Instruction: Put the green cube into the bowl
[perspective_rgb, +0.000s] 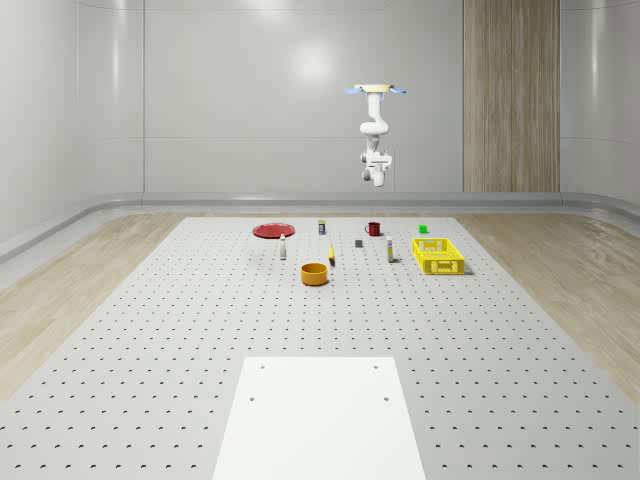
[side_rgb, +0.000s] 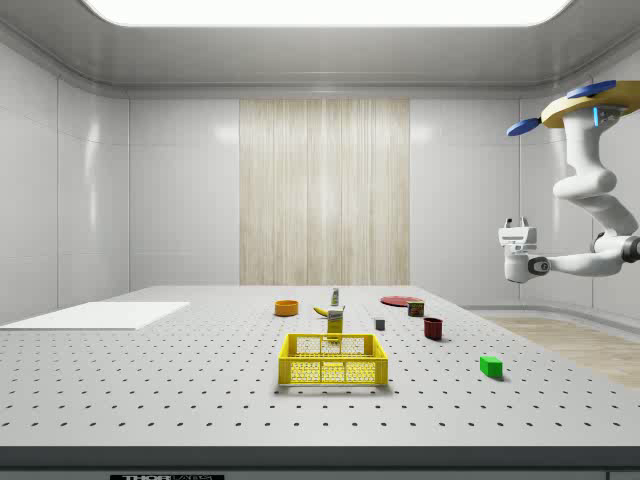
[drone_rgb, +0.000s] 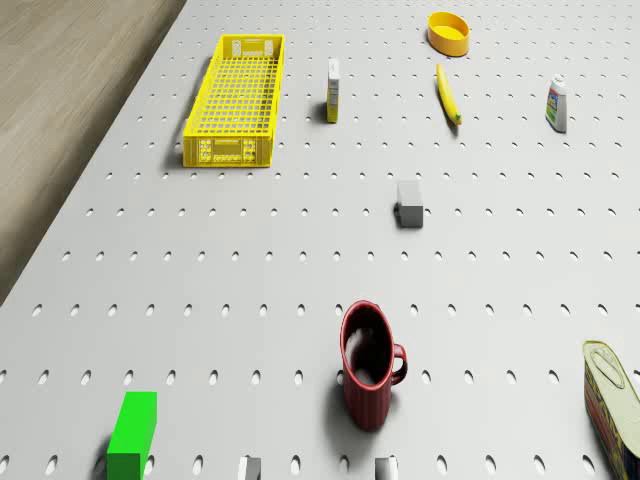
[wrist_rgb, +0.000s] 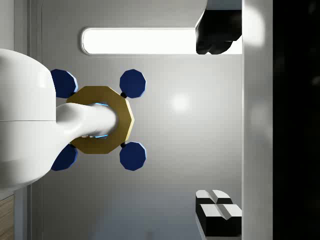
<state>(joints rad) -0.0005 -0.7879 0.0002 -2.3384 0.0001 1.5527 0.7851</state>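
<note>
Red plate (perspective_rgb: 271, 230): on the table, far below the gripper (perspective_rgb: 377, 180) and off to the whole-scene view's left.
Small bottle (perspective_rgb: 283, 249): upright, below and left of the gripper, between plate and bowl.
Bowl (perspective_rgb: 315, 273): orange, low, left of the gripper and nearer the camera; nothing seen in it.
Can (perspective_rgb: 321, 227): at the far row, below and left of the gripper.
Banana (perspective_rgb: 331, 255): lying just beside the bowl, on its right.
Grey block (perspective_rgb: 358, 243): well in front of the gripper, between banana and carton.
Red mug (perspective_rgb: 373, 229): upright, below and in front of the gripper.
Carton (perspective_rgb: 390, 251): upright, below and slightly right.
Green cube (perspective_rgb: 423, 229): on the table, well below and right of the gripper, beyond the crate's far end, well apart from the bowl.
Yellow crate (perspective_rgb: 438, 256): mesh-walled, rightmost.
In the way: banana, block and carton lie between cube and bowl.
Drone (perspective_rgb: 378, 90): hovers high beyond the table's far edge, behind the mug.
Arm: hangs down from the drone and bends back; the wrist view looks up at the rotors.
Gripper state: fingers (wrist_rgb: 217, 215) spread wide, holding nothing.
Cut off: drone clipped by the side view's right edge; can and cube clipped by the drone view's frame.
</note>
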